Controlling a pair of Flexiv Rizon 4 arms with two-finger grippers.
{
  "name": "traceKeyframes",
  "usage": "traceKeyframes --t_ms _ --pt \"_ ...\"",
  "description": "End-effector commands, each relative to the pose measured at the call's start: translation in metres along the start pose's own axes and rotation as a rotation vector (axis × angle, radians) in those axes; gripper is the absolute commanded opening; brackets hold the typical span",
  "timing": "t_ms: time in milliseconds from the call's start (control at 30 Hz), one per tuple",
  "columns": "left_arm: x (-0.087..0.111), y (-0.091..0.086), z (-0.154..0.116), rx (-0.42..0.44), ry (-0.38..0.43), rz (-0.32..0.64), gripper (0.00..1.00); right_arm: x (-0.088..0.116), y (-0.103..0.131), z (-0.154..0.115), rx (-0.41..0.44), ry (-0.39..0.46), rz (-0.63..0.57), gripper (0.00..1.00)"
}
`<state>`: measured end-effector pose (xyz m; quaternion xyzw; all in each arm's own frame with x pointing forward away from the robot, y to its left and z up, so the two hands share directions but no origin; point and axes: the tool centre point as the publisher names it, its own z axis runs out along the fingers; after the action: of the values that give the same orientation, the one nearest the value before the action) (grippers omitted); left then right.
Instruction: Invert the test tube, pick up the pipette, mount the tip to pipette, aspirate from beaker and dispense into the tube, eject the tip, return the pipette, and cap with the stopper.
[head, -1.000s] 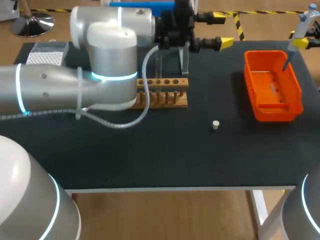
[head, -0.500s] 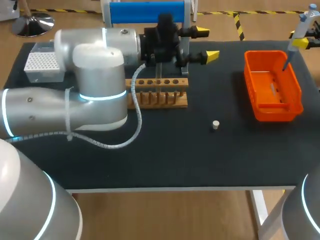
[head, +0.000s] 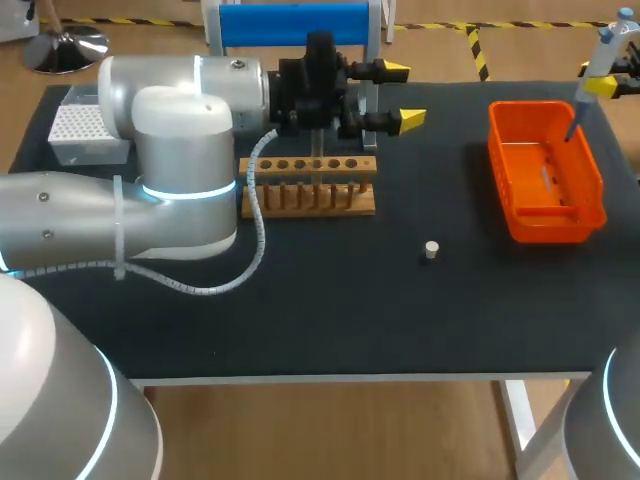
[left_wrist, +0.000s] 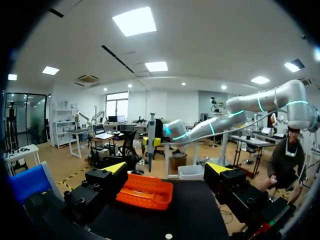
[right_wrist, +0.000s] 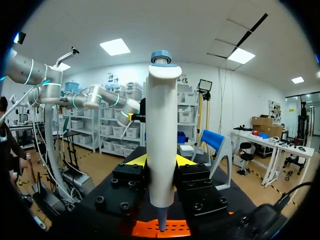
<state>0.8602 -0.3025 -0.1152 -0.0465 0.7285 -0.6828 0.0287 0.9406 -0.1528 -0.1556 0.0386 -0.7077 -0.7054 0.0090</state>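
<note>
A white and blue pipette (head: 597, 52) hangs upright over the orange bin (head: 590, 190) at the table's far right, its lower end pointing into the bin. My right gripper (head: 603, 86) is shut on the pipette (right_wrist: 161, 145), with a yellow tip on each side of its body. My left gripper (head: 402, 95) hovers open and holds nothing, behind the wooden tube rack (head: 310, 187). From the left wrist, the open gripper (left_wrist: 166, 170) faces the bin (left_wrist: 145, 191) and the pipette (left_wrist: 151, 142). A small pale stopper (head: 431, 249) lies on the mat.
A white tip box (head: 84, 127) stands at the back left corner. A blue roll on a grey stand (head: 291, 23) sits behind the rack. My left arm's big elbow covers the mat left of the rack.
My left arm has drawn back to the left, uncovering the tip box and more of the rack; its gripper moved left with it. The right arm and pipette kept still.
</note>
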Motion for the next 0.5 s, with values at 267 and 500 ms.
traceKeyframes --t_ms 267,500 --pt "0.0043 0.0034 -0.0111 0.008 -0.009 0.015 1.0 0.0005 0.0009 -0.0005 0.003 0.001 0.0 0.0" --pt "0.0078 0.0026 -0.0133 -0.01 -0.025 0.039 1.0 0.0005 0.0009 -0.0005 0.003 0.001 0.0 0.0"
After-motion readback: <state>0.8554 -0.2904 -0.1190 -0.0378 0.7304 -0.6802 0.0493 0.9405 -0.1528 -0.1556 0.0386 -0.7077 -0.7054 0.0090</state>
